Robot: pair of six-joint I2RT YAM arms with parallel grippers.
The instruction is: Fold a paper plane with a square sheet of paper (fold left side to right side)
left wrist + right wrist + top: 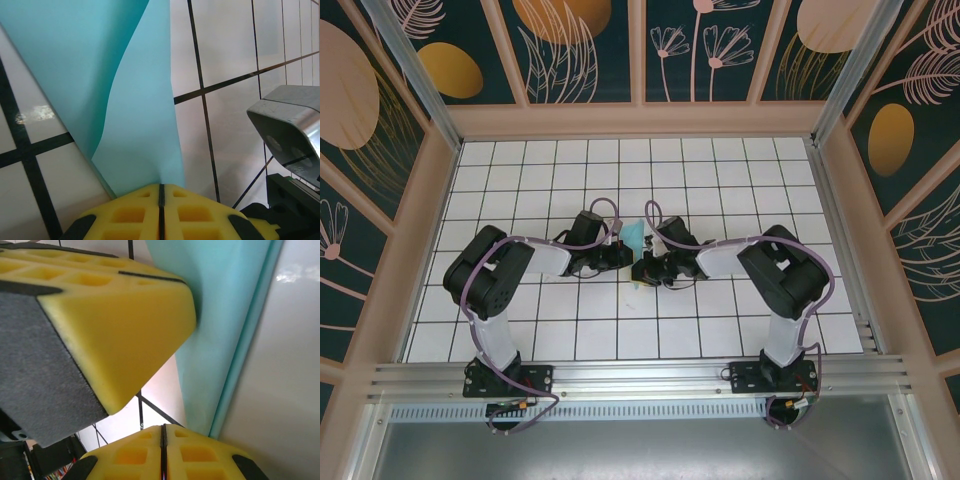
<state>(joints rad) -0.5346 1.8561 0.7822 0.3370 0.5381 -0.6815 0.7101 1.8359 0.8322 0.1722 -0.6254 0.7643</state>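
Paper (140,125) folded, raised edge pinched in left claw (161,187), right claw (163,428) clenched beside its crease

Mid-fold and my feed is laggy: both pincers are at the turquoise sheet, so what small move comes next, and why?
Probably ease the right pincer slightly leftward while the left pincer stays put. It is shut on the sheet, which stands curved and lifted off the table, not creased flat. The right pincer is shut at the sheet's edge.

The white, black-gridded table (720,330) bears the turquoise paper (636,238) near its middle.
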